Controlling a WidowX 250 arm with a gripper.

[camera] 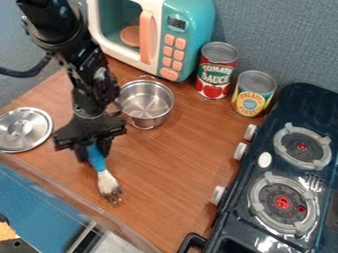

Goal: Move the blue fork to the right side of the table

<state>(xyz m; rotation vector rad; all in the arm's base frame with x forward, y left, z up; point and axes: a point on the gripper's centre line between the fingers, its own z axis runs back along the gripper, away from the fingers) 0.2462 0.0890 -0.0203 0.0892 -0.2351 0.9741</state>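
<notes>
The gripper [93, 152] is low over the left part of the wooden table, between the metal lid and the pot, shut on a blue-handled fork [98, 162]. The handle's upper end is hidden between the fingers. Its pale, dark-tipped tines slant down toward the table's front edge; whether they touch the wood I cannot tell. A grey fork-like shape [312, 183] lies on the stove between the burners.
A metal pot [146, 103] stands just right of the arm, a lid [23, 129] lies at the left. Behind are a toy microwave [187, 29], a tomato sauce can [216, 70] and a yellow can [253, 94]. The black stove [228, 222] takes up the right side.
</notes>
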